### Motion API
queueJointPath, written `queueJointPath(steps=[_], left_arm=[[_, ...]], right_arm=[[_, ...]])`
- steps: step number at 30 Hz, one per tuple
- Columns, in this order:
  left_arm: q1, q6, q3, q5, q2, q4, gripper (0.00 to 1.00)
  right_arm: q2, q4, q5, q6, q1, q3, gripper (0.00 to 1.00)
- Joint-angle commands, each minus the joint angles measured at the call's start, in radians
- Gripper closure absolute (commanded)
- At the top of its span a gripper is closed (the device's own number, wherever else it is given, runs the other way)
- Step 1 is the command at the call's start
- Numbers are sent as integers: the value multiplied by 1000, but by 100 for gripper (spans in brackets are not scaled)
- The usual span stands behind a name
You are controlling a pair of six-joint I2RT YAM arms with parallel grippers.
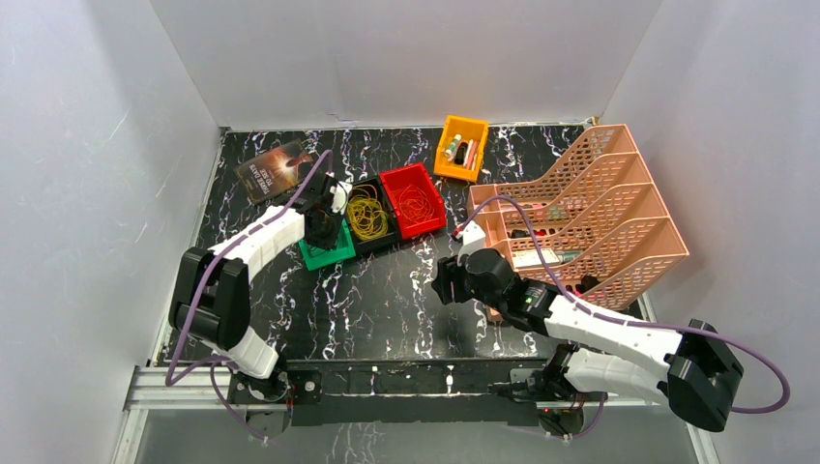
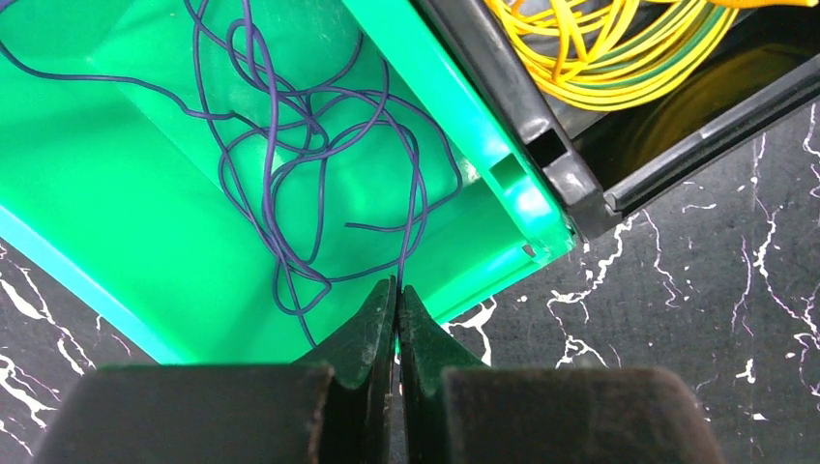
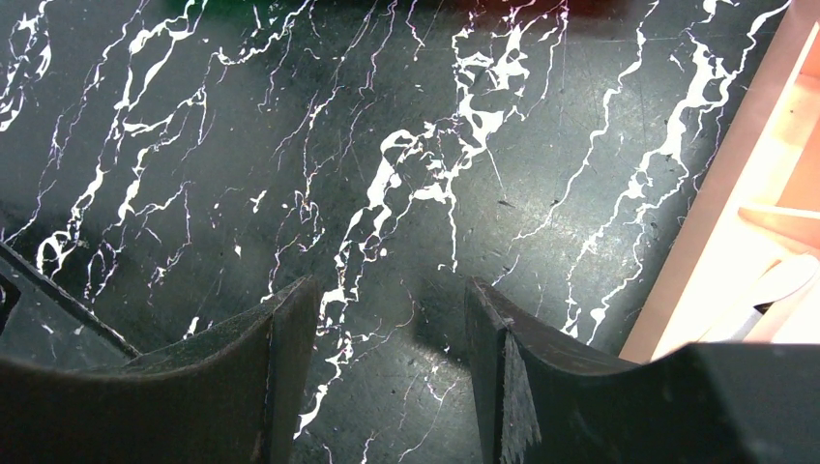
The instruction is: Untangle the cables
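Observation:
The thin dark purple cable (image 2: 276,145) lies in loose loops inside the green bin (image 2: 116,193). My left gripper (image 2: 397,285) is above that bin (image 1: 332,256), and its jaws are shut on one strand of the purple cable at the tips. The yellow cable (image 2: 600,48) is coiled in the black bin (image 1: 372,237) beside it. An orange-red cable (image 1: 418,203) lies in the red bin (image 1: 430,224). My right gripper (image 3: 387,309) is open and empty, low over the bare marble table (image 3: 406,145), and in the top view it (image 1: 443,282) is right of centre.
A peach tiered file rack (image 1: 580,213) stands at the right, close behind the right arm, and its edge shows in the right wrist view (image 3: 716,193). A small orange bin (image 1: 461,148) with small items sits at the back. A dark book (image 1: 276,169) lies at the back left.

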Motion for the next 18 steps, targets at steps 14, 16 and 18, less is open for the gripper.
queueJointPath(steps=[14, 16, 18], left_arm=[[0, -18, 52, -101, 111, 13, 98], [0, -22, 52, -104, 95, 15, 90], [0, -25, 49, -106, 71, 20, 78]], right_arm=[[-29, 23, 15, 4, -3, 24, 35], [-30, 23, 15, 4, -2, 25, 35], [-29, 22, 15, 2, -2, 26, 35]])
